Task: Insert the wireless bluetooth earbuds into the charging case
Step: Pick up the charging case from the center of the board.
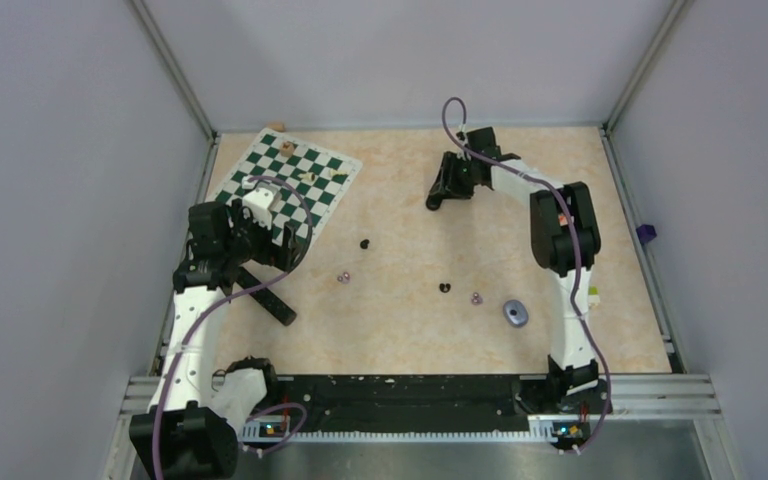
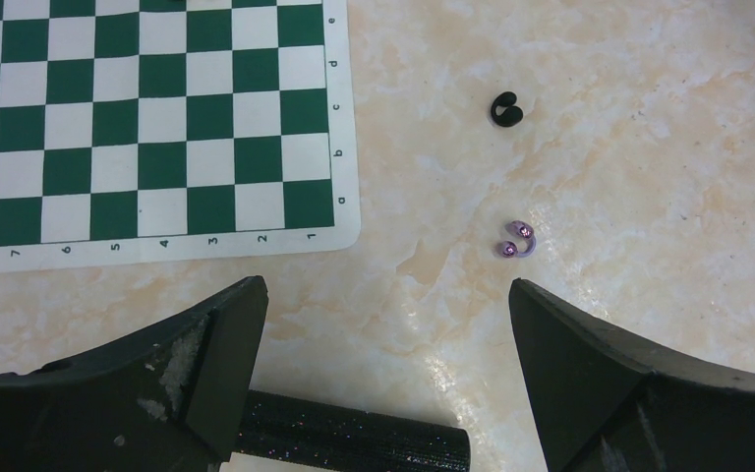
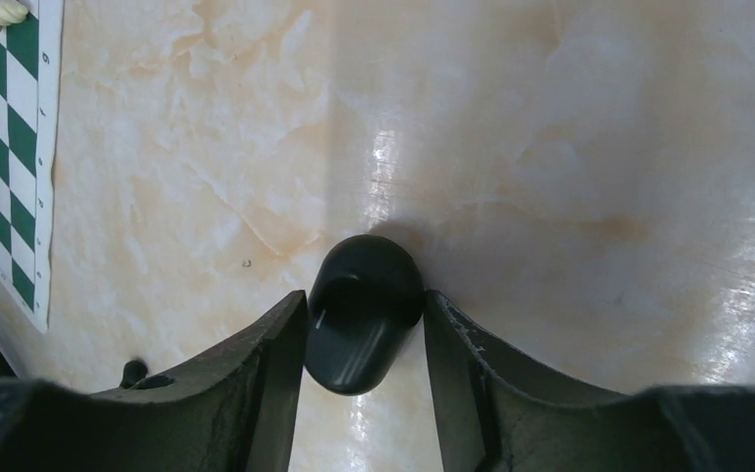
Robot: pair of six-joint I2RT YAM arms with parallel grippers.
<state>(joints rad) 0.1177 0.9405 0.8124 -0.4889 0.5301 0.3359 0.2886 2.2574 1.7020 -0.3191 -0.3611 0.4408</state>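
Two black earbuds and two pale purple earbuds lie loose on the marbled table. A blue-grey oval case lies to the right of them. My right gripper is at the far middle, closing on a black oval charging case, which rests on the table. My left gripper hangs wide open and empty by the chessboard's near corner. In the left wrist view, a purple earbud lies just ahead of the right finger, and a black earbud lies farther out.
A green-and-white chessboard with a few chess pieces lies at the far left. A black glittery bar lies on the table below my left gripper. Grey walls and metal rails close the table in.
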